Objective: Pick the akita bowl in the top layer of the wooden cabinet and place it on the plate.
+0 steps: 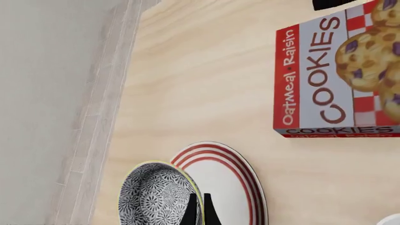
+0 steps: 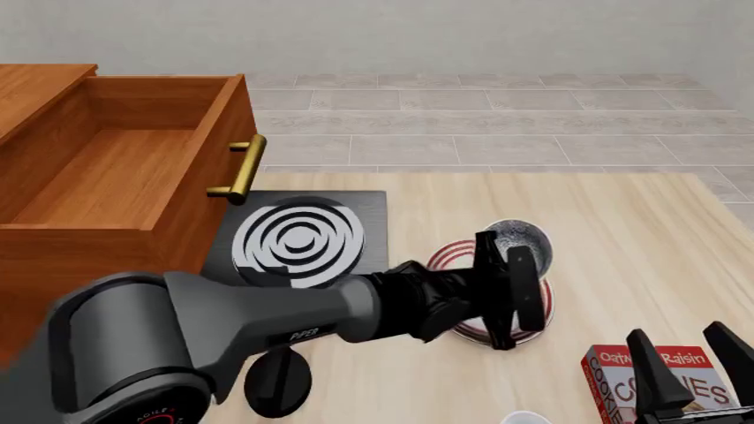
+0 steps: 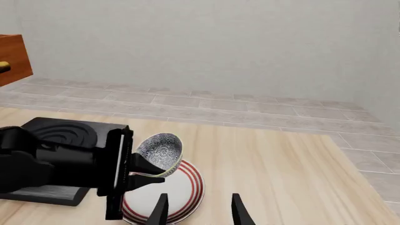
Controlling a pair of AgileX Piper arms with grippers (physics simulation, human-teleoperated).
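Note:
The akita bowl (image 2: 520,241) (image 3: 161,149), white with a dense dark speckle, hangs tilted just above the far side of the plate (image 2: 449,257) (image 3: 185,190). That plate is white with red rings and lies on the table. My left gripper (image 2: 509,281) (image 3: 149,171) is shut on the bowl's rim; in the left wrist view its fingertips (image 1: 190,212) pinch the bowl (image 1: 155,197) beside the plate (image 1: 226,183). The wooden cabinet (image 2: 48,256) stands at the left, its top layer (image 2: 118,168) pulled out and empty. My right gripper (image 2: 686,360) (image 3: 200,211) is open, low at the front right.
A black stove slab with silver rings (image 2: 304,237) lies between cabinet and plate. A red cookies box (image 2: 654,382) (image 1: 340,70) lies at the front right, under my right gripper. The drawer's brass handle (image 2: 239,170) juts toward the stove.

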